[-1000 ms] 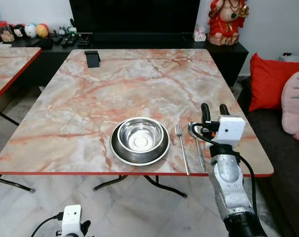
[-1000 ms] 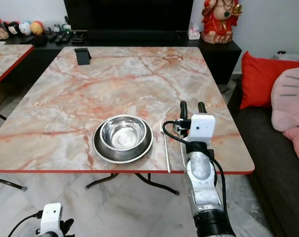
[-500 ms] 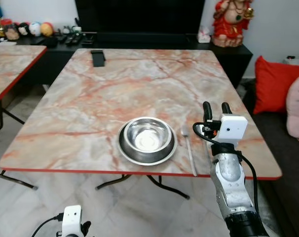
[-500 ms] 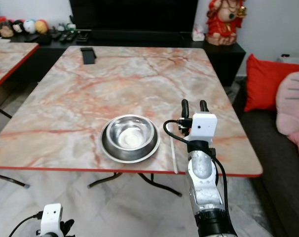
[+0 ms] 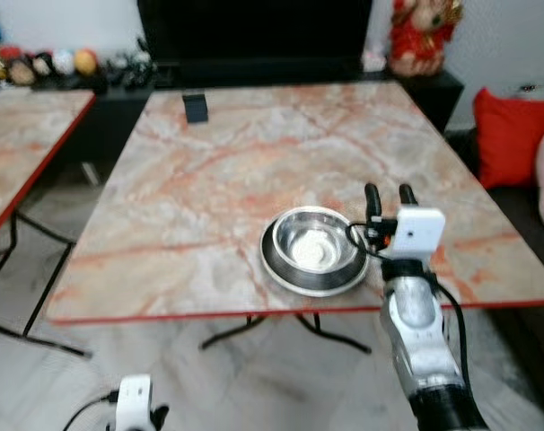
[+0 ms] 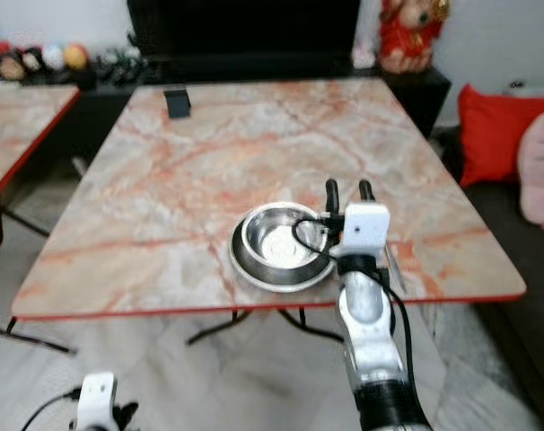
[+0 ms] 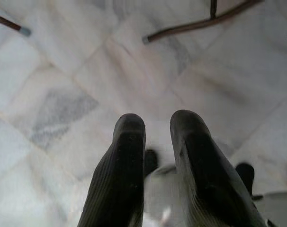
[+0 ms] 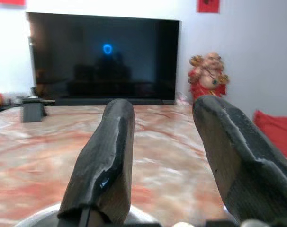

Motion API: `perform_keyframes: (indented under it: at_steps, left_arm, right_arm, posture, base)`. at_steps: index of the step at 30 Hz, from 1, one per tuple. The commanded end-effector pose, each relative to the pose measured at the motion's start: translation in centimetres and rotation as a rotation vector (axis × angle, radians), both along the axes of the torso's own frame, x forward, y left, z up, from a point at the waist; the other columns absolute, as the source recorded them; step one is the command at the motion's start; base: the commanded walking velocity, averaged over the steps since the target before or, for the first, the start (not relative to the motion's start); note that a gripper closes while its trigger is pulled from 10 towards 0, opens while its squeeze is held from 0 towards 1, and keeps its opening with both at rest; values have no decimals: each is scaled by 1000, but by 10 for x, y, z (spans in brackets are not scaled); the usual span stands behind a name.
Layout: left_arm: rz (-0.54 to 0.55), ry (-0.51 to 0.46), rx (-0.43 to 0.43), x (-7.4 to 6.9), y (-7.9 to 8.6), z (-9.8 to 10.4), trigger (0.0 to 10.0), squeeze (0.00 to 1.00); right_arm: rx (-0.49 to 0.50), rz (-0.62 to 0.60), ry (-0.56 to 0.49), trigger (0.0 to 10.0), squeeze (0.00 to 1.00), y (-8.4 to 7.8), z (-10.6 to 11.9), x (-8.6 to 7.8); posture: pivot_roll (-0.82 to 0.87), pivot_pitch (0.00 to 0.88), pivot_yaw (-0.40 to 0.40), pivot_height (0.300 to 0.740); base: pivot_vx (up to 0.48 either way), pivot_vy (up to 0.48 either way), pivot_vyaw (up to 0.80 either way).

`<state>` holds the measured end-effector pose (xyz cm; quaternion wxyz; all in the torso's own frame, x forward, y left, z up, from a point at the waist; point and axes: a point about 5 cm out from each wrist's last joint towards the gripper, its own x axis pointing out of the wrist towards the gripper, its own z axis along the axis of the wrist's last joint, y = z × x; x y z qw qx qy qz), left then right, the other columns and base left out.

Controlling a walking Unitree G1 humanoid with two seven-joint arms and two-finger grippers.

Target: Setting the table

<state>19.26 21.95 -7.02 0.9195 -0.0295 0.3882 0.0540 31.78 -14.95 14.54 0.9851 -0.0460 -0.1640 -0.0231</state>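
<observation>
A steel bowl (image 5: 312,244) rests in a dark plate (image 5: 294,277) near the front edge of the marble table (image 5: 254,162). My right gripper (image 5: 390,194) is raised over that edge, just right of the bowl, open with nothing between its fingers. The arm covers most of the cutlery beside the plate; a thin utensil handle (image 6: 391,262) peeks out to its right. My left gripper (image 7: 157,127) hangs low, pointing at the tiled floor, fingers slightly apart and empty. The eye views are blurred.
A second marble table (image 5: 21,153) stands to the left. A black stand (image 5: 196,108) sits at the table's far edge. Behind are a dark TV cabinet, a red statue (image 5: 423,36) and, to the right, a red cushion (image 5: 514,135) on a sofa.
The camera has swung left, so the table and bowl sit further right in the picture. The right gripper stays raised and open, and now overlaps the bowl's right rim.
</observation>
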Motion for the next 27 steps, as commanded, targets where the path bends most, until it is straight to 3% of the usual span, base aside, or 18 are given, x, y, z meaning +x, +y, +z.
perform_keyframes:
  at_steps: [1, 12, 21, 27]
  left_arm:
    - [23, 20, 14, -7, 9, -2, 10000, 0]
    - [37, 25, 15, -9, 11, -2, 10000, 0]
    - [41, 30, 17, -10, 11, -3, 10000, 0]
    - [42, 31, 18, -10, 11, -3, 10000, 0]
  right_arm:
    - [-2, 48, -41, 10000, 0, 15, 11, 3]
    - [-35, 78, -47, 10000, 0, 21, 11, 1]
    - [-41, 87, -67, 10000, 0, 22, 15, 0]
    - [-27, 93, -64, 10000, 0, 22, 14, 1]
  posture:
    - [35, 0, -10, 740]
    - [35, 0, -13, 740]
    - [37, 0, -14, 740]
    - [37, 0, -17, 740]
  base:
    - [0, 458, 0]
    - [0, 455, 0]
    - [0, 457, 759]
    - [0, 458, 0]
